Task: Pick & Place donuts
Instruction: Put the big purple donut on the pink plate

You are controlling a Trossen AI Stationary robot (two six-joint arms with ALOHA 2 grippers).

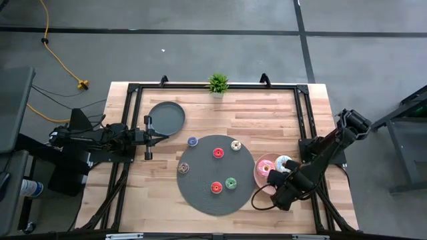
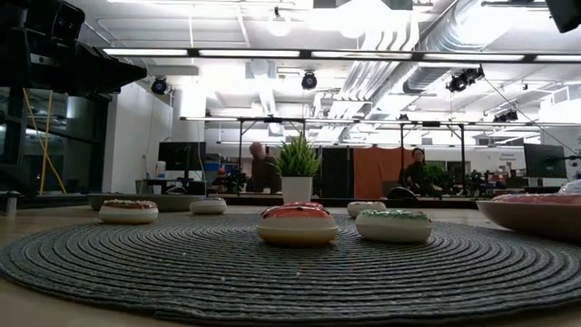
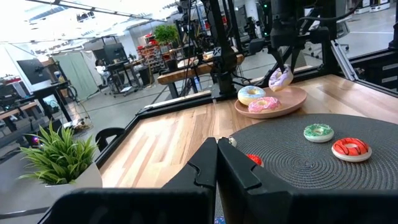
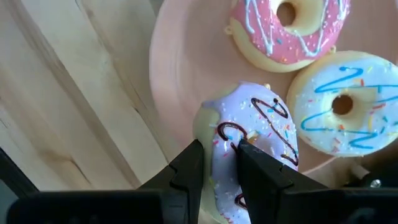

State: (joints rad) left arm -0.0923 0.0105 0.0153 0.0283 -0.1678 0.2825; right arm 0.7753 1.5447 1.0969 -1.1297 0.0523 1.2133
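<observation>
Right tool (image 4: 219,163) pinches lilac donut (image 4: 258,146) edge-on, tilted over pink plate (image 4: 186,74); 2 donuts lie just beyond; left tool (image 3: 217,163) pressed together, far off.

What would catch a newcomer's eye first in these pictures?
The right gripper pinching a lilac frosted donut by its rim, over the pink plate at the table's right, where a pink donut and a white donut lie. Next, six tiny donuts dot the round woven mat at centre.
</observation>
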